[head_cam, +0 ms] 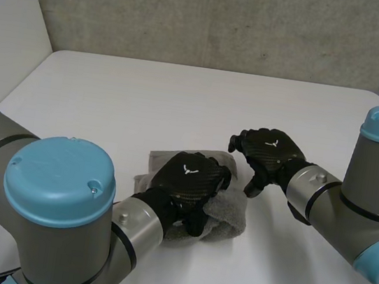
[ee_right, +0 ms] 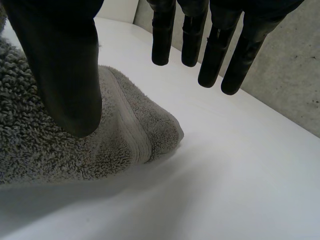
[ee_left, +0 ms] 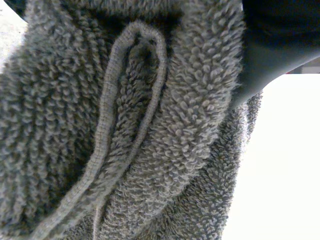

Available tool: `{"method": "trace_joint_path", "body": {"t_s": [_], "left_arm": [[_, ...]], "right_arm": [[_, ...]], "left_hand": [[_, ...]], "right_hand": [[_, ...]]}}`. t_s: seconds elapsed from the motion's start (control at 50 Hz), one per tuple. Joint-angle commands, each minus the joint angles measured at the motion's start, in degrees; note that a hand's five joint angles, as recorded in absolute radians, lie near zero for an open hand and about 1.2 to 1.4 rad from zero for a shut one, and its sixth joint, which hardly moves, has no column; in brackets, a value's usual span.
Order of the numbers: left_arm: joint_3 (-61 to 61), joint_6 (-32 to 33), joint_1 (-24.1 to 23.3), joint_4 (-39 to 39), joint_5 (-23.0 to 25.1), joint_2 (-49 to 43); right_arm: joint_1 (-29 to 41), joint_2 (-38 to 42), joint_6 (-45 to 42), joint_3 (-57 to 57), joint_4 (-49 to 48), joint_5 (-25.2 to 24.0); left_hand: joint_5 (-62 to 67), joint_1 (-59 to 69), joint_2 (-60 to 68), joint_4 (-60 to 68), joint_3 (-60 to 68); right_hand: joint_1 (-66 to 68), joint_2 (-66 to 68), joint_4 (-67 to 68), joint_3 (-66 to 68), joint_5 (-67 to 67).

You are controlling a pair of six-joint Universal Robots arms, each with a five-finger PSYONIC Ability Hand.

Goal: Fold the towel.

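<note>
Head view: the towel [head_cam: 227, 214] is a small grey bundle on the white table [head_cam: 180, 105], already gathered into a thick, uneven wad. The left hand [head_cam: 190, 179] lies on top of the towel, its fingers curled down over the right part and gripping the cloth. The right hand [head_cam: 271, 152] is just beside the towel's far right side and holds nothing.

Left wrist view: looped terry pile lies close against the palm, deep and fluffy. A flat woven hem [ee_left: 107, 125] doubles back on itself in a narrow loop. A smooth dark part of the left hand [ee_left: 270, 45] presses into the towel's upper side.

Right wrist view: the right hand's thumb [ee_right: 62, 65] hangs just above the towel, and its fingers [ee_right: 220, 55] are straight and spread well away from the thumb, above bare table beside the towel. A rounded folded corner shows here, crossed by a flat hem band [ee_right: 132, 130].

The towel looks light, limp and grippy, not slippery. It will likely sag and bunch, not hold a crease. The flat hem at a corner looks like the surest place to pinch it, since the pile compresses.
</note>
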Motion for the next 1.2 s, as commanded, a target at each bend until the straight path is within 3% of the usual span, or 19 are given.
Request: {"method": "trace_joint_path", "body": {"t_s": [0.02, 0.1, 0.24, 0.38, 0.5, 0.52, 0.54, 0.58, 0.6, 0.64, 0.66, 0.7, 0.74, 0.76, 0.8, 0.9, 1.06, 1.2], "left_arm": [[0.02, 5.79, -4.51, 5.49, -0.52, -4.61], [0.02, 5.79, -4.51, 5.49, -0.52, -4.61], [0.11, 6.05, -4.51, 5.4, -0.52, -4.61], [0.2, 6.14, -4.51, 5.31, 0.0, -4.52], [-0.06, 6.23, -6.71, 4.52, 0.27, -2.85], [-0.06, 6.14, -7.66, 4.26, 0.27, -1.81], [-0.06, 6.14, -7.67, 4.26, 0.27, -1.8], [-0.07, 6.14, -8.81, 4.08, 0.27, 0.65], [-0.06, 6.14, -8.82, 4.08, 0.27, 0.66], [0.46, 6.32, -8.03, 3.99, 0.18, 2.85], [0.46, 6.32, -8.03, 3.99, 0.18, 2.86], [0.9, 6.32, -6.97, 4.08, -0.17, 3.65], [1.34, 6.4, -2.25, 4.17, -0.26, 5.4], [1.34, 6.4, -2.22, 4.17, -0.26, 5.41], [2.22, 6.41, 3.72, 4.17, 0.0, 6.9], [2.83, 6.49, 10.77, 3.56, 0.27, 7.17], [0.82, 6.58, 14.91, -0.39, 2.46, 5.94], [-2.44, 6.76, 17.11, -1.45, 4.13, 1.1]], "right_arm": [[-0.78, -3.6, -2.03, 9.31, -6.04, 0.27], [-1.13, -3.42, -2.29, 9.22, -5.69, -1.66], [-2.45, -3.25, -2.47, 8.34, -5.43, -1.06], [-8.06, -3.86, -4.74, 7.11, -5.16, -0.62], [-9.66, -4.21, -5.89, 6.5, -4.99, -0.62], [-9.66, -4.21, -5.89, 6.5, -4.99, -0.62], [-9.66, -4.21, -5.89, 6.41, -4.9, -0.7], [-9.66, -4.21, -5.89, 6.32, -4.81, -0.7], [-9.48, -4.3, -5.89, 6.32, -4.73, -0.7], [-9.39, -4.3, -5.89, 6.32, -4.64, -0.79], [-9.22, -4.3, -5.89, 6.32, -4.64, -0.79], [-9.04, -4.22, -5.89, 6.15, -4.64, -0.79], [-9.04, -4.21, -5.89, 6.06, -4.64, -0.88], [-9.04, -4.21, -5.89, 5.97, -4.55, -1.23], [-9.04, -4.21, -5.89, 5.8, -4.46, -1.32], [-8.95, -4.21, -5.98, 5.09, -3.41, -1.5], [-6.32, -4.13, -6.86, 2.28, 1.87, -3.96], [-2.27, -4.39, -16.09, -0.1, 4.85, -8.09]], "left_hand": [[-27.37, -4.56, -9.09, -23.9, -27.26], [-27.37, -4.56, -9.09, -23.9, -27.26], [-27.37, -4.56, -9.09, -23.9, -27.26], [-27.37, -4.56, -9.09, -23.9, -27.26], [-31.22, -8.4, -12.94, -27.74, -31.11], [-46.21, -23.39, -27.93, -42.73, -46.1], [-46.36, -23.54, -28.08, -42.88, -46.25], [-73.99, -51.17, -55.71, -70.51, -73.88], [-74.11, -51.3, -55.83, -70.64, -74.0], [-97.37, -74.56, -79.09, -93.9, -97.26], [-97.37, -74.56, -79.09, -93.9, -97.26], [-97.33, -74.51, -79.05, -93.85, -97.22], [-97.33, -74.51, -79.05, -93.85, -97.22], [-97.33, -74.51, -79.05, -93.85, -97.22], [-97.33, -74.51, -79.05, -93.85, -97.22], [-97.16, -74.34, -78.88, -93.68, -97.05], [-95.99, -73.17, -77.7, -92.51, -95.87], [-96.15, -73.33, -77.87, -92.67, -96.04]], "right_hand": [[15.01, 15.11, 14.37, 15.02, 14.04], [15.01, 15.11, 14.37, 15.02, 14.04], [14.84, 14.94, 14.2, 14.85, 13.88], [14.51, 14.61, 13.87, 14.52, 13.54], [14.0, 14.1, 13.36, 14.01, 13.04], [14.0, 14.1, 13.36, 14.01, 13.04], [13.83, 13.93, 13.2, 13.85, 12.87], [13.33, 13.43, 12.69, 13.34, 12.36], [12.99, 13.09, 12.36, 13.01, 12.03], [12.99, 13.09, 12.35, 13.0, 12.03], [12.99, 13.09, 12.35, 13.0, 12.03], [12.99, 13.09, 12.35, 13.0, 12.03], [12.99, 13.09, 12.35, 13.0, 12.03], [12.99, 13.09, 12.35, 13.0, 12.03], [12.82, 12.92, 12.19, 12.84, 11.86], [12.15, 12.25, 11.51, 12.16, 11.18], [11.64, 11.74, 11.01, 11.66, 10.68], [9.12, 9.22, 8.48, 9.13, 8.16]]}}
